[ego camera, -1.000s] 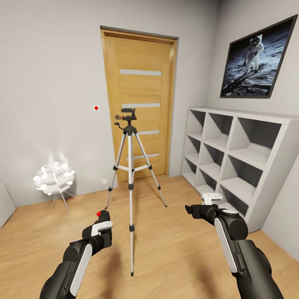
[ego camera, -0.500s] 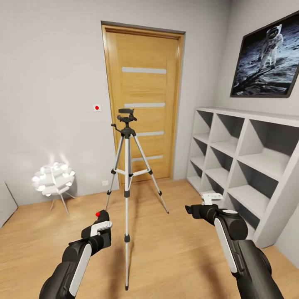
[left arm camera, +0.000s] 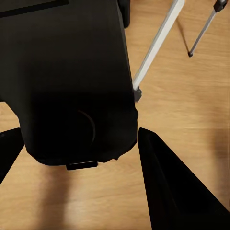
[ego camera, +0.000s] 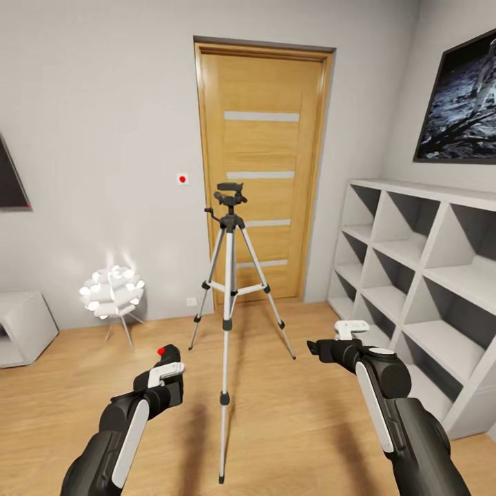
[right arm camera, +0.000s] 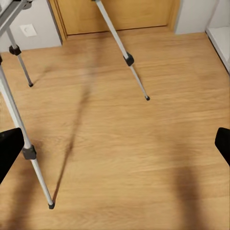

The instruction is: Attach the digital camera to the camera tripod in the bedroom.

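The camera tripod (ego camera: 226, 289) stands on the wood floor in front of the door, silver legs spread, with nothing on its black head (ego camera: 229, 190). My left gripper (ego camera: 165, 368) is low, left of the tripod's near leg. In the left wrist view its dark fingers (left arm camera: 165, 187) are shut on the boxy black digital camera (left arm camera: 72, 86), whose round lens bump faces the view. My right gripper (ego camera: 318, 346) is to the right of the tripod. It is open, its fingertips (right arm camera: 9, 148) wide apart over bare floor, with tripod legs (right arm camera: 120, 48) ahead of it.
Behind the tripod is a shut wooden door (ego camera: 265, 172). White cube shelves (ego camera: 427, 275) line the right wall under a moon picture (ego camera: 458, 110). A white ball-shaped lamp (ego camera: 112, 293) and a grey furniture corner (ego camera: 21, 324) sit at the left.
The whole view has swung left, so the tripod, door and shelves sit further right in the picture. Both arms hold the same pose.
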You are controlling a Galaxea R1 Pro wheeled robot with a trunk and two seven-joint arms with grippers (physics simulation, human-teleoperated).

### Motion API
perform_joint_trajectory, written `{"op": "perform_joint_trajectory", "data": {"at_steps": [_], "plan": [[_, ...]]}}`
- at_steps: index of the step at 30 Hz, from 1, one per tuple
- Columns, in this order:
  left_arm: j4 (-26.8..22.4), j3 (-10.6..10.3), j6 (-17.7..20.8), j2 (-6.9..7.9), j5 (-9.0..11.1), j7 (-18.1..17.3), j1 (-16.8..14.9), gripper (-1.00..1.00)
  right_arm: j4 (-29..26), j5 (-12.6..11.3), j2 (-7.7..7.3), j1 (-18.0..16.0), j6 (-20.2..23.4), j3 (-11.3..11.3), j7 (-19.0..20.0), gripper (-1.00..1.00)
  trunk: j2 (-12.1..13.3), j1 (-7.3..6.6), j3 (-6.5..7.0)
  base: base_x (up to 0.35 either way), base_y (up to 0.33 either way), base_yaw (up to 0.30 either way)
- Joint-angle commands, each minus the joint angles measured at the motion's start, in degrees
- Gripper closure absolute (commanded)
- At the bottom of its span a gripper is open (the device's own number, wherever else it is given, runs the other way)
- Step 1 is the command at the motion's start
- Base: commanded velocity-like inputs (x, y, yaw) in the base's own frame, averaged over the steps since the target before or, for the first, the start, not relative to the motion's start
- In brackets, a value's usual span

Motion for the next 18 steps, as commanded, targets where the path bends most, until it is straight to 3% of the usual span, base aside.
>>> {"op": "perform_joint_trajectory", "data": {"at_steps": [1, 18], "plan": [[-0.1, 0.3, 0.3, -0.04, 0.5, 0.3, 0.0, 1.00, -0.1, -0.1, 0.00, 0.0, 0.3, 0.0, 0.1, -1.00, 0.4, -0.23, 0.11, 0.003, -0.002, 0.048], [-0.3, 1.9, 0.6, -0.03, 0.4, 0.3, 0.0, 1.00, -0.1, 0.1, -0.16, 0.0, 0.4, -0.1, 0.1, -1.00, 7.2, -3.96, 3.14, 0.001, 0.000, 0.012]]}}
